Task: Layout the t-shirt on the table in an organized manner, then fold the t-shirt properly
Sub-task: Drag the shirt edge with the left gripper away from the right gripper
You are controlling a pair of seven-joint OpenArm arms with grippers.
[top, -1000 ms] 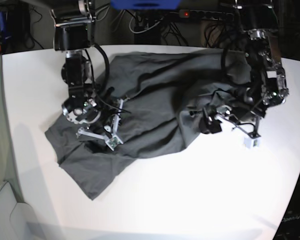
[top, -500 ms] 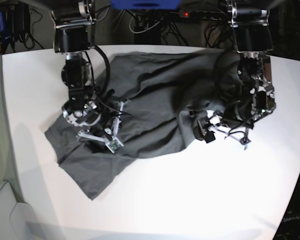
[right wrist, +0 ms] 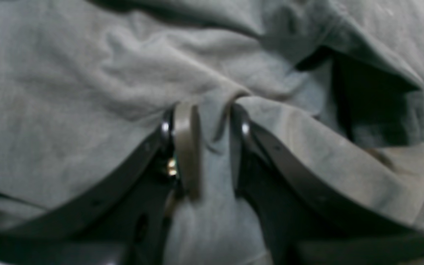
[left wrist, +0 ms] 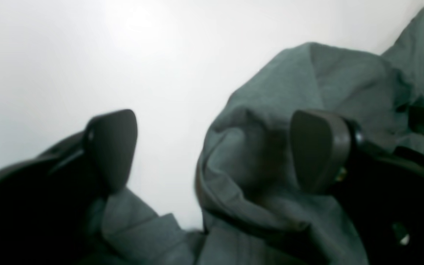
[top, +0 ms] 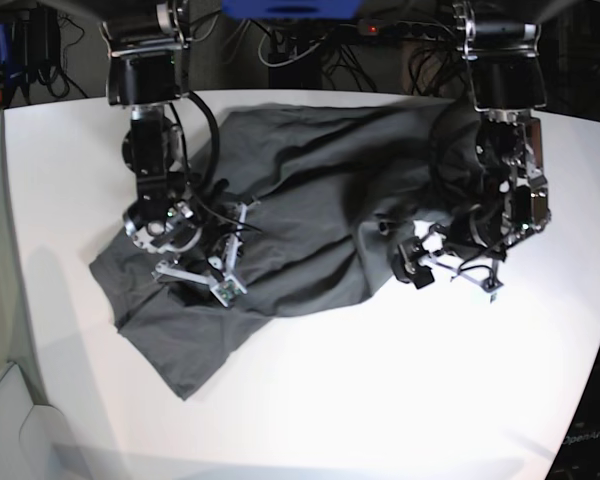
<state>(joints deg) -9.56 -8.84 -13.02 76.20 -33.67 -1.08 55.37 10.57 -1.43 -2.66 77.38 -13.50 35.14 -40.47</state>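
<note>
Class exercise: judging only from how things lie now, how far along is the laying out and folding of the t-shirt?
Done: little; the t-shirt lies rumpled on the table, not flat. In hand: nothing; the right gripper hovers part open over the cloth; the left gripper stands open astride a raised fold at the shirt's edge. Left: spreading it flat, then every fold.

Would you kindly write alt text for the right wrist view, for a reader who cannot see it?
The right gripper, seen close up, hovers over the t-shirt with its two dark fingers part open. Rumpled grey cloth fills nearly the whole frame, with a deep shadowed pocket at the upper right.
</note>
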